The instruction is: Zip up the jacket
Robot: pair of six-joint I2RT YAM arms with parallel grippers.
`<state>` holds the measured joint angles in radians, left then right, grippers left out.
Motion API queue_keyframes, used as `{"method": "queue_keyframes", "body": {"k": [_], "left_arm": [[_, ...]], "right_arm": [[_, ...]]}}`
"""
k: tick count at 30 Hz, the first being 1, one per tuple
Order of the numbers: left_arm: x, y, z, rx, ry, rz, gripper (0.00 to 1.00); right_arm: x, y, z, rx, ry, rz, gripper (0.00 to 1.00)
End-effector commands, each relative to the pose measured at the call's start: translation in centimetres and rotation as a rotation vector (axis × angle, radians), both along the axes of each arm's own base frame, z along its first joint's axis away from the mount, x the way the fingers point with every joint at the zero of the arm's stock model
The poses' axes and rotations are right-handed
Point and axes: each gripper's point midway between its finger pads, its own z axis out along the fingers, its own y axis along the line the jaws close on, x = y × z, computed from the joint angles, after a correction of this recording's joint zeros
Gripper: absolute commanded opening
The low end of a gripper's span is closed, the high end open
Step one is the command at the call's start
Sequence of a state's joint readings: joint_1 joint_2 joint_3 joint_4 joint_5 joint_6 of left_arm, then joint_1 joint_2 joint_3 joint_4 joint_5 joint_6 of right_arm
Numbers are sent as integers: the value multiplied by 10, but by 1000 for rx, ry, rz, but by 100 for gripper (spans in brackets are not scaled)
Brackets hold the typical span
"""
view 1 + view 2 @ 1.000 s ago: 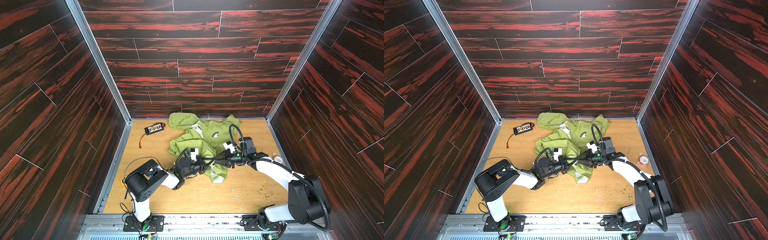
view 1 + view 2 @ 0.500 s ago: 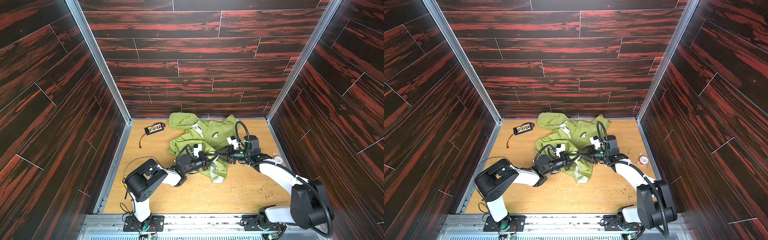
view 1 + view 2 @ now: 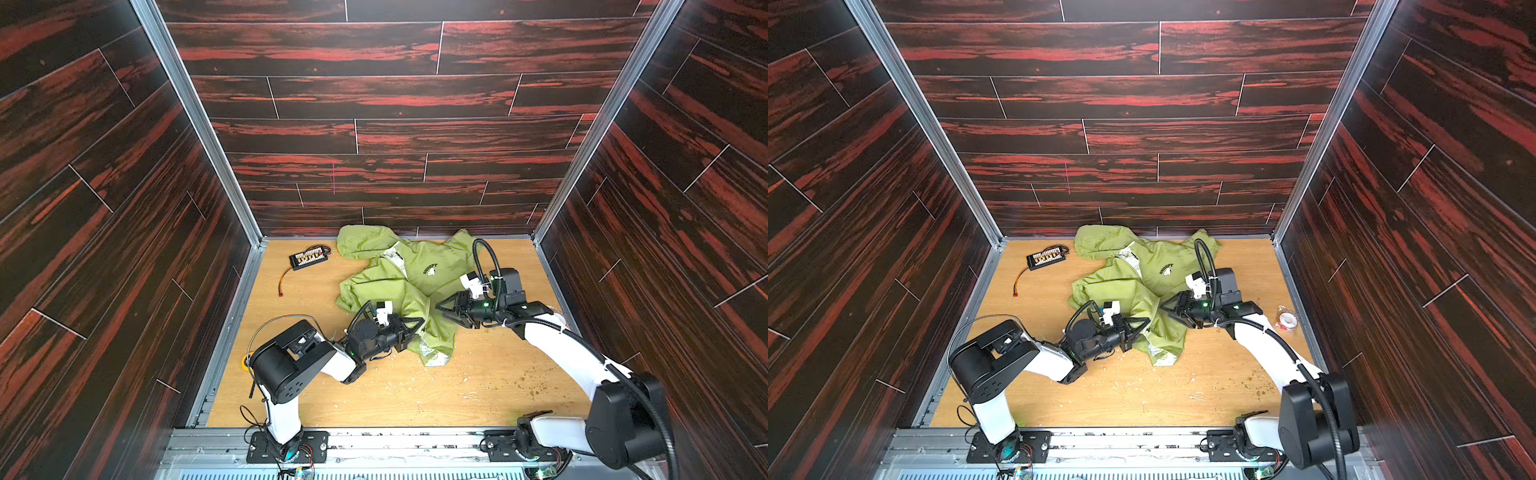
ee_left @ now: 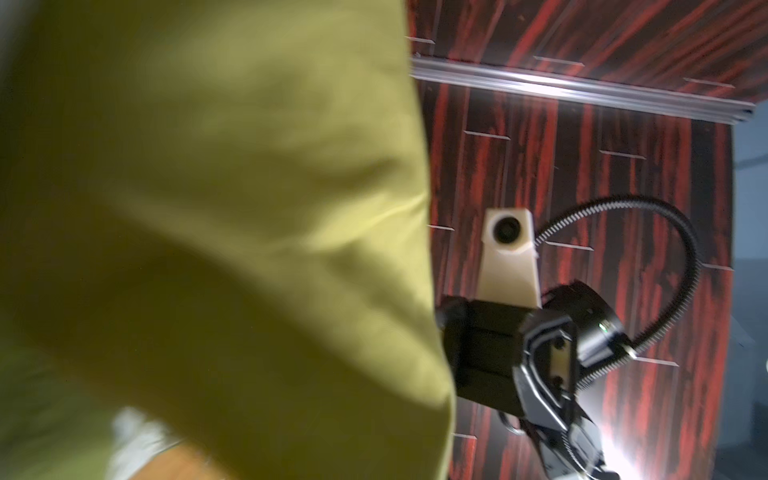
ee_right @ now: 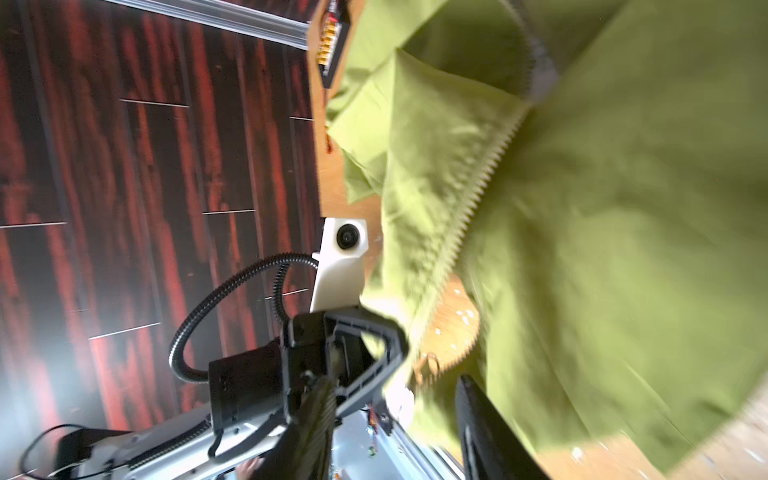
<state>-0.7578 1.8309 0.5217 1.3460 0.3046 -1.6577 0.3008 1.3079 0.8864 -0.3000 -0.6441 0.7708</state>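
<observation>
Top views both show the crumpled lime-green hooded windbreaker jacket (image 3: 415,270) by the plywood table's (image 3: 478,395) far edge, its hem trailing toward the middle. There the left gripper (image 3: 419,326) is pinched shut on the hem, probably to keep the zipper taut. Left wrist view shows the jacket's cloth draped close across half the lens and the right gripper beyond it, while in the right wrist view the right gripper (image 5: 395,386) has its fingers (image 5: 473,415) parted beside the pale zipper teeth (image 5: 478,187), gripping nothing and likely seeking the slider.

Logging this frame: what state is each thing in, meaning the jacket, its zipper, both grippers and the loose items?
jacket: crumpled on the table, one front edge pinched up.
zipper: not closed; its edges gape near the hem.
left gripper: shut on the jacket.
right gripper: open, at the jacket's front edge.
connector board: lying flat.
tape roll: lying flat at the table's right edge.
</observation>
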Motion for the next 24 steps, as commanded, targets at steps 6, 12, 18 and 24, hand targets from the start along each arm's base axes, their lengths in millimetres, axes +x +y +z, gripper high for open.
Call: {"method": "queue_keyframes", "body": {"k": [6, 12, 18, 24], "left_arm": [[0, 17, -14, 110, -26, 100, 9], [-8, 15, -24, 154, -24, 115, 25], [-20, 16, -30, 200, -26, 131, 31], [-27, 32, -41, 301, -6, 185, 32]], "right_arm": [[-25, -13, -14, -66, 43, 4, 50], [-28, -13, -10, -63, 40, 17, 50], [-26, -10, -4, -44, 32, 25, 50], [-27, -9, -1, -30, 25, 30, 50]]}}
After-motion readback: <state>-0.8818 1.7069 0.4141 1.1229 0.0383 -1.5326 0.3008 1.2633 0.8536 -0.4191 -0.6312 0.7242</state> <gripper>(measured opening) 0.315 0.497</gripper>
